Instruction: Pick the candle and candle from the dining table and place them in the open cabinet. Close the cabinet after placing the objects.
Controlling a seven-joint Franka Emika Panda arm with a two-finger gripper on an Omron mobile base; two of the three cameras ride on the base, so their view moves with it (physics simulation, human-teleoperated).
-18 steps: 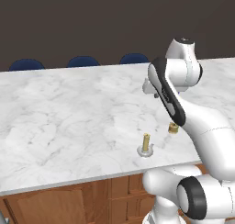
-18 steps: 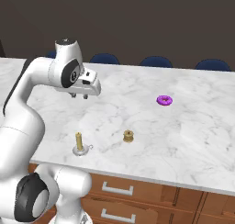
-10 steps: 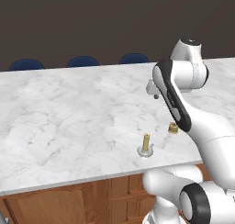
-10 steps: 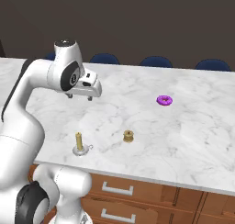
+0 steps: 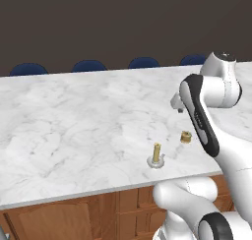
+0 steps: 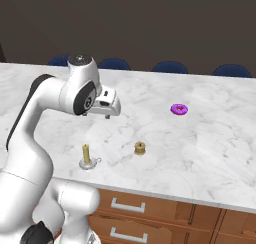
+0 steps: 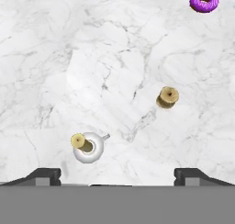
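The claw point(image 7: 117, 173) hangs spread wide and empty above the desk point(image 7: 55, 58). In the hand view the stick candle point(image 7: 79, 141) on its silver dish sits lower left, the stubby candle point(image 7: 168, 97) right of centre, and the purple ring point(image 7: 204, 0) at upper right. Best to centre over one candle, descend straight, and close gently without tipping it.

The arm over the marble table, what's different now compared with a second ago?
The arm swung a little to the robot's right, carrying the tool along above the table, and its jaws now stand wide apart. It holds nothing. The stick candle, the stubby candle and the purple ring sit where they were, untouched.
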